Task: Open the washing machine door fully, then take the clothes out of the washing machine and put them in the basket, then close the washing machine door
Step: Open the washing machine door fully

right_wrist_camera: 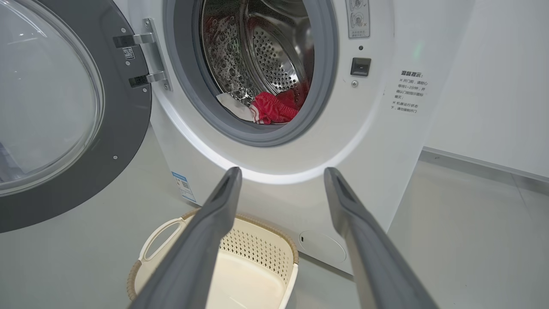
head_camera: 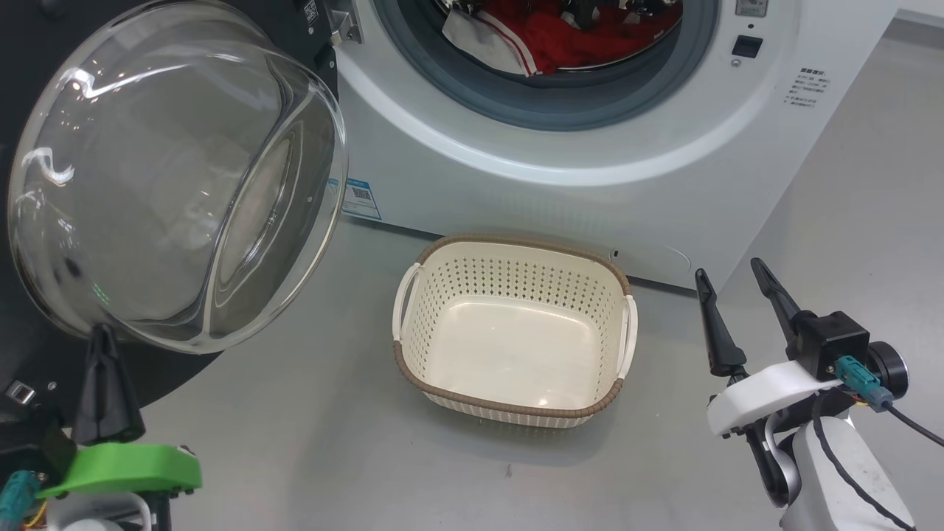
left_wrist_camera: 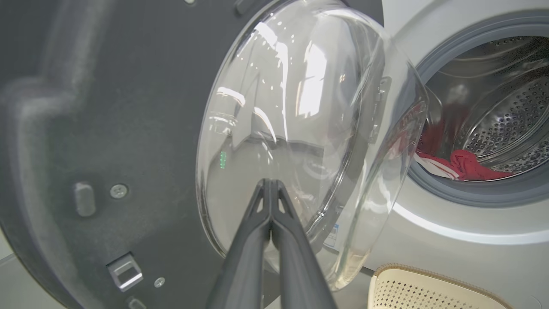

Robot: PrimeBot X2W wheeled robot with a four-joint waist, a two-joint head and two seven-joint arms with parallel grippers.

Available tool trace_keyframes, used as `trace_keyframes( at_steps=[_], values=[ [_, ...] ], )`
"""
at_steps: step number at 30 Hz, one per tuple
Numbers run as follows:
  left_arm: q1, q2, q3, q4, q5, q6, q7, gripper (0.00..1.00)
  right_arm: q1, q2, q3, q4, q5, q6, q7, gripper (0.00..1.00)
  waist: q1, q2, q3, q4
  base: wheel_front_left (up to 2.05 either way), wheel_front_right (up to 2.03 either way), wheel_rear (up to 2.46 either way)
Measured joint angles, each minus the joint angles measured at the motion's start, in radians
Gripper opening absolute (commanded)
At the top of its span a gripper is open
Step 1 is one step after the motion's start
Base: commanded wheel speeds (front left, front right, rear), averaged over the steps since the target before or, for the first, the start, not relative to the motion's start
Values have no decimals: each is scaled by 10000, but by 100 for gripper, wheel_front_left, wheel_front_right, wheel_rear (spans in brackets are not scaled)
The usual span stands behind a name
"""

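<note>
Grey floor [head_camera: 295,442] spreads across your head view: the cream basket [head_camera: 516,242] sits just before the white washing machine [head_camera: 516,184], whose door [head_camera: 177,169] hangs swung open at left. Red-and-white clothes [head_camera: 575,37] lie inside the machine. Your left wrist view shows the left gripper [left_wrist_camera: 270,182], jaws pressed together, pointing at the door's glass bowl [left_wrist_camera: 300,107]. Your right wrist view shows the right gripper [right_wrist_camera: 283,171], jaws spread wide, aimed at the machine's front.

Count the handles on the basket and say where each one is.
2. Left handle at the basket's left end in the head view; right handle at its right end. None looks hidden.
</note>
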Motion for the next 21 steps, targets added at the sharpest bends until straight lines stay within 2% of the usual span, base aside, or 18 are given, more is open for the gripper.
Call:
trace_keyframes(
  at_steps=[3,4,5,7,8,9,10,11,21],
  values=[
    [269,-165,-274,-199,2,-128,0,0,11,15,4,13,10,2,0,100,0,0,-94,-24,0,0,0],
    [360,-176,-341,-251,2,-165,0,8,15,19,15,17,12,2,0,100,0,0,-121,-40,0,0,0],
    [438,-178,-399,-297,6,-188,0,19,17,23,33,27,12,2,0,100,0,0,-148,-58,0,0,0],
    [614,-180,-570,-437,27,-213,4,50,45,36,96,48,12,2,0,100,0,0,-202,-107,0,0,0],
    [688,-182,-660,-506,79,-240,4,50,71,46,115,48,12,2,0,100,0,0,-227,-138,0,0,0],
    [753,-184,-763,-577,94,-295,58,82,113,50,130,48,13,2,0,100,0,0,-253,-168,0,0,0],
    [802,-184,-894,-652,109,-303,111,96,157,54,148,46,13,4,0,100,0,0,-273,-205,0,0,0],
    [844,-186,-989,-742,163,-360,151,100,199,54,167,48,15,4,0,100,0,0,-290,-244,0,0,0],
    [1042,-182,-1427,-1162,382,-523,374,100,214,94,472,40,98,79,0,100,0,0,-409,-862,0,0,0]
  ],
)
